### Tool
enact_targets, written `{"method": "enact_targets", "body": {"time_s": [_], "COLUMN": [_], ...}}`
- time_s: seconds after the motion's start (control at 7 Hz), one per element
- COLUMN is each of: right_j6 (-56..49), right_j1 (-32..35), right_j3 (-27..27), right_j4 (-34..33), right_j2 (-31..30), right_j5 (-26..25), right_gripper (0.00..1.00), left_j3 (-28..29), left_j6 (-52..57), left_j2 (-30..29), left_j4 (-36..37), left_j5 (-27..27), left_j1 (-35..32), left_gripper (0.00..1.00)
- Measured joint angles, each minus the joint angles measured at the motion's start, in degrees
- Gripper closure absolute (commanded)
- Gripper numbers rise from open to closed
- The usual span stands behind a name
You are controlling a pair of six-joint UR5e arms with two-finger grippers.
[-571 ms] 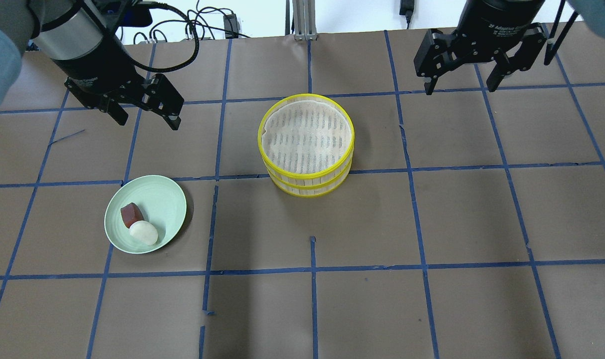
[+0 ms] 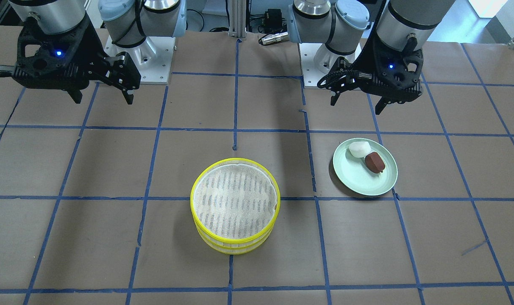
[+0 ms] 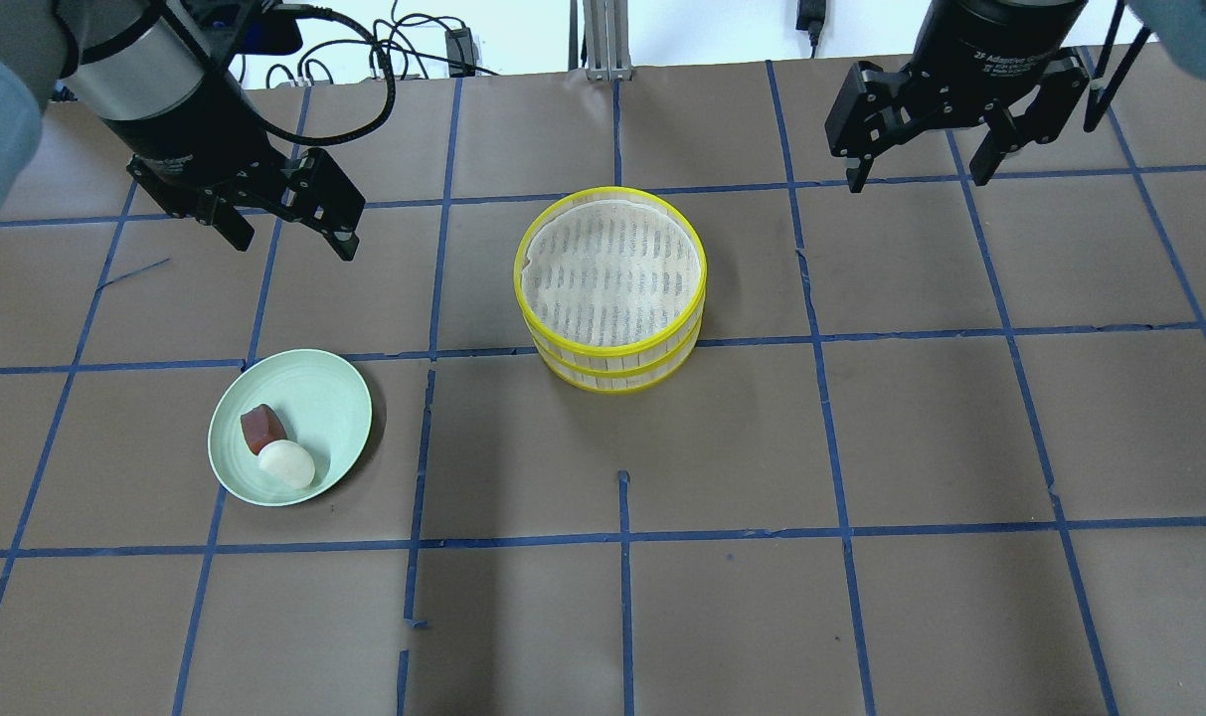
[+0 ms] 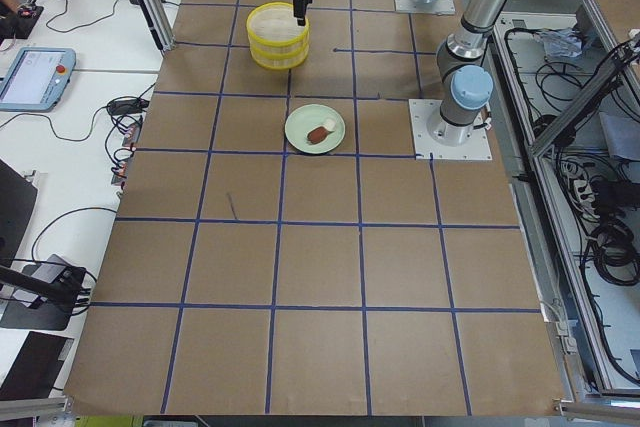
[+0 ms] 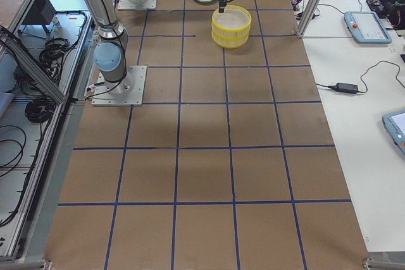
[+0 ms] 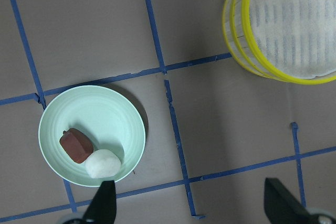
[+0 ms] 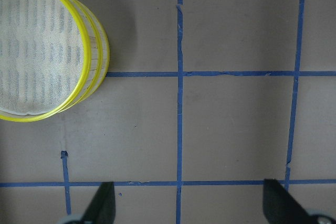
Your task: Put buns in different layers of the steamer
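Note:
The white bun (image 3: 286, 464) and the dark reddish-brown bun (image 3: 261, 428) lie side by side, touching, on a pale green plate (image 3: 334, 398); they also show in the left wrist view, the white bun (image 6: 103, 163) and the brown bun (image 6: 76, 145). The two yellow-rimmed steamer layers (image 3: 610, 288) stand stacked mid-table, the top tray empty. My left gripper (image 3: 289, 234) hangs open and empty above the table, behind the plate. My right gripper (image 3: 921, 174) hangs open and empty to the right of the steamer stack and farther back.
The table is brown paper with a grid of blue tape lines (image 3: 622, 537). Cables (image 3: 404, 50) and a metal post (image 3: 603, 40) lie beyond the table's far edge. The arm bases (image 2: 142, 55) stand on the robot's side.
The right gripper has not moved. The left gripper has barely shifted. Buns, plate and steamer stack have not moved.

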Motion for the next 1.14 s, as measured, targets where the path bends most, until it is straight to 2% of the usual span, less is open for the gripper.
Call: {"method": "enact_targets", "body": {"time_s": [0.14,0.29,0.43,0.71,0.86,1.0,1.14], "right_j6": [0.2,0.4,1.0,4.4,7.0,8.5,9.2], "right_j1": [0.1,0.3,1.5,7.2,9.4,10.3,10.8], "right_j3": [0.1,0.2,0.3,1.7,3.3,4.9,6.0], "right_j4": [-0.2,-1.7,-4.5,-16.8,-23.1,-27.5,-30.7], "right_j2": [0.3,1.7,4.5,12.6,16.8,20.2,22.4], "right_j5": [0.2,0.3,0.2,0.3,0.4,0.4,0.5], "right_gripper": [0.08,0.03,0.03,0.03,0.01,0.06,0.45], "left_j3": [-0.4,-1.3,-3.7,-13.8,-18.2,-20.9,-22.6], "left_j6": [0.9,1.2,1.1,1.6,1.7,1.7,1.6], "left_j2": [0.1,0.0,-0.9,-5.0,-6.7,-8.3,-10.6], "left_j4": [0.0,0.0,0.7,10.5,15.2,17.1,17.7], "left_j5": [0.6,1.9,2.7,4.6,7.7,10.4,11.4], "left_j1": [0.6,1.3,2.2,4.2,5.5,7.4,9.3], "left_gripper": [0.0,0.0,0.0,0.0,0.0,0.0,0.0]}}
